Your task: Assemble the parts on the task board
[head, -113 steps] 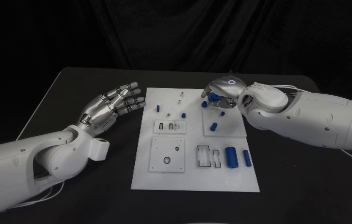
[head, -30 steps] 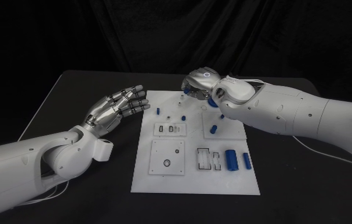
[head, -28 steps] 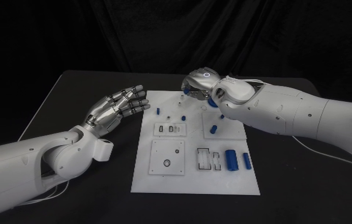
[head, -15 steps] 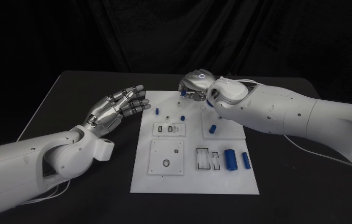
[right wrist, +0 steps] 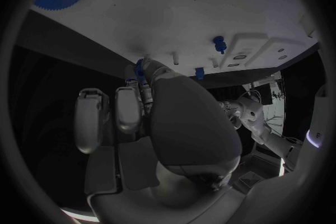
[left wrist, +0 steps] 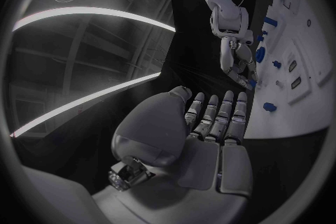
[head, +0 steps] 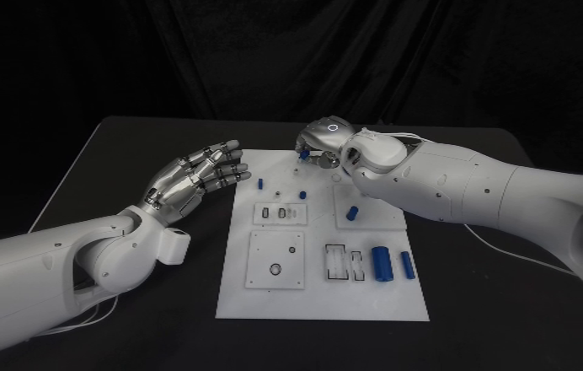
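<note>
right hand pinches a blue piece over the far end of the board

the right silver hand (head: 321,145) bends down over the far edge of the flat white task board (head: 318,295). its fingers are curled in and hold a small blue part (right wrist: 139,68) at the tips, just above the board. the left silver hand (head: 195,177) floats beside the board's left edge, palm turned sideways, fingers apart, with nothing in it. two long blue round parts (head: 382,261) lie side by side near the board's right edge. a little blue peg (head: 259,183) stands close to the left hand.
</note>
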You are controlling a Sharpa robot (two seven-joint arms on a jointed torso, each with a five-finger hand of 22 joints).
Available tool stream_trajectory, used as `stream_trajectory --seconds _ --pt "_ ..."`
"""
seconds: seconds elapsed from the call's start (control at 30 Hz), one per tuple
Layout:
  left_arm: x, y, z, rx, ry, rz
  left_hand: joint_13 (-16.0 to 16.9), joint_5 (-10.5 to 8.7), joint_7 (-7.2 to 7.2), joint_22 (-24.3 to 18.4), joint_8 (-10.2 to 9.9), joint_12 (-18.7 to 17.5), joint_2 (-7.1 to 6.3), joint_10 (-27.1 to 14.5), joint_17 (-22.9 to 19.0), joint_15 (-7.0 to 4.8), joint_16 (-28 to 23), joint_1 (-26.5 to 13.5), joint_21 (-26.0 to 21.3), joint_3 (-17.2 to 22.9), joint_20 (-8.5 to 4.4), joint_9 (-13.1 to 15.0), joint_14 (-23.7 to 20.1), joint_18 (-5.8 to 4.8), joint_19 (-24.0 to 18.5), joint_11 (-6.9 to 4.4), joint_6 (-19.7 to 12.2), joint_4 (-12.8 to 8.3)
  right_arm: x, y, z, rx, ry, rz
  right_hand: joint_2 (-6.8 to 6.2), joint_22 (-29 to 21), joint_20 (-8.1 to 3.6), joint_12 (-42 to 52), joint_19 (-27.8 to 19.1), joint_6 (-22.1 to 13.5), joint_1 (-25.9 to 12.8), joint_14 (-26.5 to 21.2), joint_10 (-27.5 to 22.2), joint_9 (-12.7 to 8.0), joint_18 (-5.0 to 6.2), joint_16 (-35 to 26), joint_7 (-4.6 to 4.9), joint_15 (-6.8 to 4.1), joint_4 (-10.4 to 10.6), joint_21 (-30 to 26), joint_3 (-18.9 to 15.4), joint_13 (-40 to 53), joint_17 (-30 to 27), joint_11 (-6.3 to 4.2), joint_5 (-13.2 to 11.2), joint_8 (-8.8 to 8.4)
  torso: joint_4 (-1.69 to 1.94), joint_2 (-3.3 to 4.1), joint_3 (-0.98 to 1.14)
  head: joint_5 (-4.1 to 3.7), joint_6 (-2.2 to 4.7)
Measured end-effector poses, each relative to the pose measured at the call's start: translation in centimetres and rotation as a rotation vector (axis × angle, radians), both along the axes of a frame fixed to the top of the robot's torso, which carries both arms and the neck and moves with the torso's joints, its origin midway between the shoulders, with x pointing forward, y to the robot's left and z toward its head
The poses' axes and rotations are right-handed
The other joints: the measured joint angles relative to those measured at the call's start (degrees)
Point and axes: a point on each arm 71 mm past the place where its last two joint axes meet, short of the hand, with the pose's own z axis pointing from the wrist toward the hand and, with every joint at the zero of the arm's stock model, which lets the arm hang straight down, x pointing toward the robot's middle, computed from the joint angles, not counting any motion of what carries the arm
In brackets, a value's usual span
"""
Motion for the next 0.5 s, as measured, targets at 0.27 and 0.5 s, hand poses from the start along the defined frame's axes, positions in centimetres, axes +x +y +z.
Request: stream_trajectory --seconds 0.27,0.5 --pt "0.12 0.11 -0.04 0.001 0.0 0.001 0.0 0.0 0.0 0.0 0.0 0.0 0.0 0.0 0.0 0.0 0.0 0.0 0.0 0.0 0.0 0.0 0.0 0.01 0.0 0.0 0.0 0.0 0.03 0.0 -0.17 0.008 0.009 -0.005 0.11 0.0 0.0 0.0 0.0 0.0 -0.1 0.0 0.1 0.0 0.0 -0.2 -0.01 0.0 0.0 0.0 0.0 0.0 0.0 0.09 0.0 -0.01 -0.04 0.02 0.03 0.21 -0.13" --pt "0.2 0.15 -0.07 0.001 0.0 0.0 0.0 0.0 0.0 0.0 0.0 -0.4 0.0 0.0 0.0 0.0 0.0 0.0 0.0 0.3 0.0 0.0 0.0 0.01 0.0 0.0 0.0 0.0 -0.13 0.07 -0.3 0.017 0.017 -0.002 0.24 0.0 0.0 0.0 0.0 0.0 -0.2 0.0 0.1 0.0 0.0 -0.2 -0.04 0.0 0.0 0.0 0.0 0.0 0.1 0.08 0.0 -0.06 -0.11 0.01 0.03 0.36 -0.14"
